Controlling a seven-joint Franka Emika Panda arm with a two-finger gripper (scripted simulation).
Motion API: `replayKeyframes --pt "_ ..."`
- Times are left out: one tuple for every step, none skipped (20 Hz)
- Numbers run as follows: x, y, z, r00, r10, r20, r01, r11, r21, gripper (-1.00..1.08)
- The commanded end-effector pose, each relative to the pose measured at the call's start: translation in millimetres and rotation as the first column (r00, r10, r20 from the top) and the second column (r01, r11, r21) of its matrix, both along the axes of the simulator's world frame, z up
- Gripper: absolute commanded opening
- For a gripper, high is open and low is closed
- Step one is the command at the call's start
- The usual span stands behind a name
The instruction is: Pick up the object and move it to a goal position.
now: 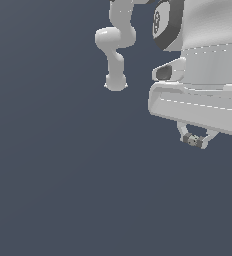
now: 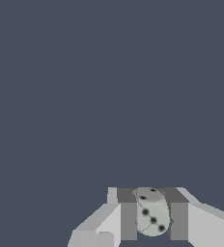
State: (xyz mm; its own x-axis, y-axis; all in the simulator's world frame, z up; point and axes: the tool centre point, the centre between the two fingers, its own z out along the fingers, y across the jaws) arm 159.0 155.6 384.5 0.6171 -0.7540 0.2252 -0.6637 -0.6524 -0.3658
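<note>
The object (image 1: 192, 140) is a tiny greyish-tan lump held between the two fingers of my gripper (image 1: 193, 141), below the big white hand at the exterior view's right. In the wrist view the object (image 2: 152, 212) looks like a pale rounded block with small dark dots, pressed between two grey pads (image 2: 128, 219). My gripper (image 2: 152, 214) is shut on it. Only plain dark blue-grey shows around and beneath it, so I cannot tell its height above any surface.
The arm's white links and base (image 1: 115, 82) stand at the upper middle of the exterior view. The large white hand body (image 1: 203, 100) fills the upper right. Everything else is a uniform dark blue-grey background.
</note>
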Motion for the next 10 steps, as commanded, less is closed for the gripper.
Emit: replayKeyframes --pt "-3 13 39 0.998 0.048 0.044 -0.048 0.999 -0.004 -1.0" --pt "-5 17 52 0.996 0.063 0.059 -0.063 0.998 -0.005 -1.0" --pt "-6 20 62 0.995 0.076 0.071 -0.076 0.997 -0.006 -1.0" --pt "-8 24 72 0.993 0.087 0.082 -0.087 0.996 -0.007 -1.0" --pt "-9 26 80 0.991 0.097 0.091 -0.097 0.995 -0.008 -1.0" --pt "-10 29 86 0.99 0.105 0.099 -0.104 0.994 -0.009 -1.0" --pt "-11 30 91 0.988 0.111 0.104 -0.111 0.994 -0.009 -1.0" --pt "-12 32 95 0.987 0.115 0.108 -0.115 0.993 -0.01 -1.0" --pt "-13 32 97 0.987 0.118 0.111 -0.117 0.993 -0.01 -1.0" --pt "-13 33 97 0.987 0.119 0.112 -0.118 0.993 -0.01 -1.0"
